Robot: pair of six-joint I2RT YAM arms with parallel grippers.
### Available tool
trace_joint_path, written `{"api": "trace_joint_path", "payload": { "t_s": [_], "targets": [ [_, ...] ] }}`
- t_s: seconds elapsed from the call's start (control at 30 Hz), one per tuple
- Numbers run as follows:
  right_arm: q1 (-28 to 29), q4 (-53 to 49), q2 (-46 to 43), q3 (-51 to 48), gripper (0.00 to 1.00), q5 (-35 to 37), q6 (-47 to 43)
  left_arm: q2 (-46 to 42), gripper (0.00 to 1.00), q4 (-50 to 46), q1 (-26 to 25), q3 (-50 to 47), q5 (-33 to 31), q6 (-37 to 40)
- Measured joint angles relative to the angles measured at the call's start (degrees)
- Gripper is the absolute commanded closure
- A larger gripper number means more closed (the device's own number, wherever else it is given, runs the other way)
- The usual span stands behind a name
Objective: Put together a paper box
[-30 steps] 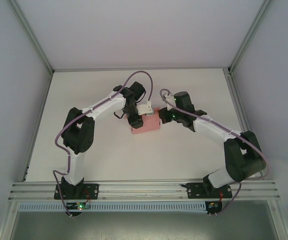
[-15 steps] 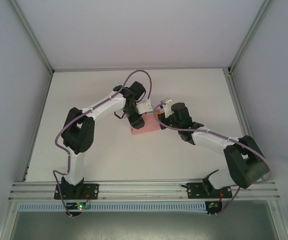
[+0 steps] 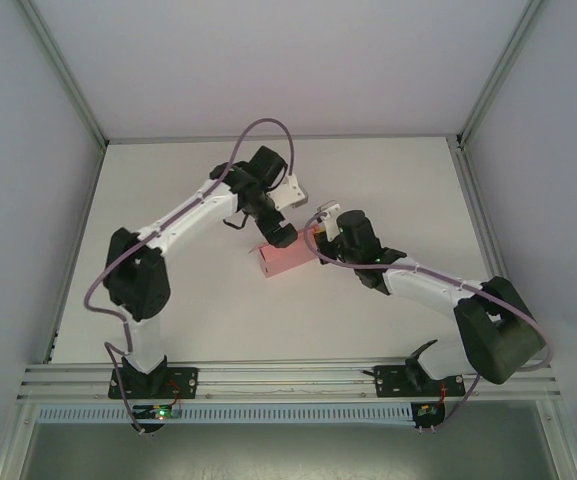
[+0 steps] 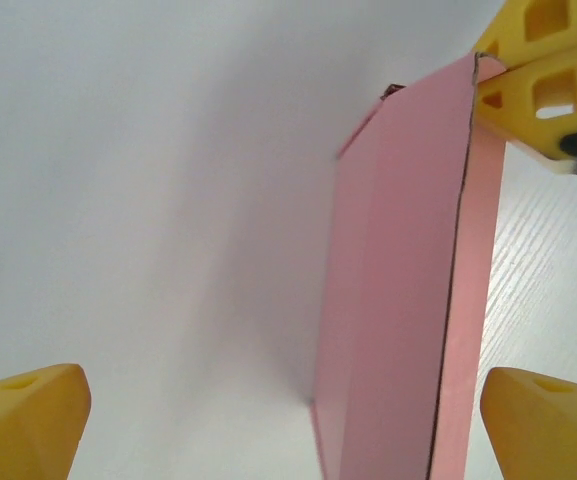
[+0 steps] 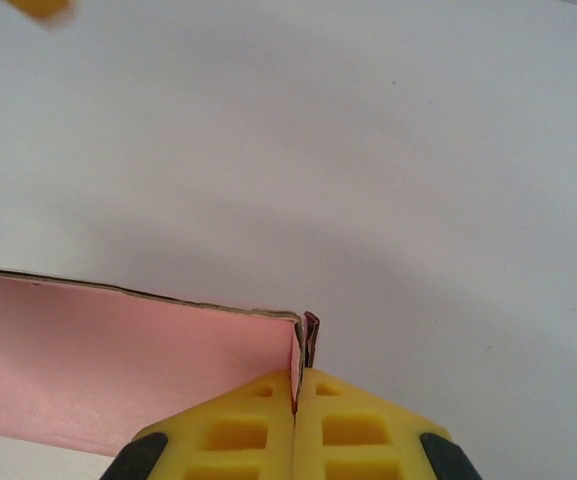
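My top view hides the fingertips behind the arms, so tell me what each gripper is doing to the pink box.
Observer: The right gripper is shut on a corner of the paper box, pinching its thin edge.
Operator: Now report the left one.
Observer: The left gripper is open, fingers wide apart and off the box.
Operator: Describe the box's shape.
Observer: The left wrist view shows a broad panel meeting a narrow one along a sharp edge.
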Motion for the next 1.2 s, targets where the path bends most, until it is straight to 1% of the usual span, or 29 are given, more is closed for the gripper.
{"api": "trace_joint_path", "payload": {
  "t_s": [0.07, 0.1, 0.2, 0.27, 0.3, 0.37, 0.43, 0.47, 0.53, 0.57, 0.6, 0.73, 0.8, 0.87, 0.97, 1.1, 1.2],
  "targets": [
    [0.35, -1.09, 0.92, 1.38, 1.00, 0.79, 0.72, -3.87, 0.01, 0.35, 0.00, -2.34, -3.13, -2.82],
    [0.48, -1.88, 1.31, 2.14, 1.00, 1.03, 1.11, -5.97, 0.04, 0.44, 0.00, -4.07, -4.52, -4.46],
    [1.07, -3.69, 1.64, 3.32, 1.00, 2.12, 1.57, -10.99, 0.15, 0.39, -0.24, -9.42, -6.97, -9.20],
    [1.36, -4.98, 1.66, 3.98, 1.00, 2.56, 1.97, -13.33, 0.23, 0.31, -0.70, -12.74, -7.50, -12.22],
    [1.46, -5.64, 1.68, 4.31, 1.00, 2.75, 2.03, -14.21, 0.25, 0.22, -1.05, -14.38, -7.80, -13.64],
    [1.60, -6.01, 1.68, 4.42, 1.00, 2.75, 2.16, -15.04, 0.36, 0.24, -1.66, -17.00, -7.93, -16.00],
    [1.73, -6.16, 1.70, 4.44, 1.00, 2.78, 2.16, -14.84, 0.49, 0.17, -1.90, -18.69, -7.91, -17.94],
    [1.84, -6.23, 1.70, 4.46, 1.00, 2.80, 2.14, -14.34, 0.58, 0.11, -1.90, -18.78, -7.85, -18.95],
    [1.95, -6.58, 1.70, 4.63, 1.00, 2.78, 2.10, -12.92, 0.80, 0.02, -1.90, -18.03, -7.67, -20.65],
    [1.95, -6.62, 1.70, 4.63, 1.00, 2.80, 1.92, -12.07, 0.89, 0.02, -1.90, -17.42, -7.74, -21.38],
    [1.95, -6.62, 1.70, 4.63, 1.00, 2.80, 1.92, -11.41, 0.93, 0.00, -1.90, -16.90, -7.78, -21.86],
    [1.95, -6.78, 1.62, 4.63, 1.00, 3.85, 1.88, -9.44, 0.91, -1.27, -1.90, -14.03, -8.00, -23.65],
    [1.95, -6.86, 1.40, 4.52, 1.00, 4.22, 1.88, -9.18, 0.92, -1.53, -1.90, -13.77, -8.04, -24.30],
    [1.99, -6.73, 1.18, 4.17, 1.00, 4.20, 1.88, -9.05, 1.00, -1.84, -1.90, -13.75, -8.22, -24.92],
    [2.47, -5.73, 0.79, 3.32, 1.00, 4.46, 1.64, -8.37, 1.00, -2.64, -1.90, -12.81, -8.66, -26.86],
    [3.96, -4.35, 0.35, 2.01, 1.00, 8.11, 1.01, -5.73, 1.00, -4.87, -1.68, -9.03, -8.09, -33.51],
    [5.49, -2.60, -0.13, 0.52, 1.00, 12.24, 0.85, -3.02, 1.00, -7.28, -0.48, -5.55, -4.46, -39.80]
  ]
}}
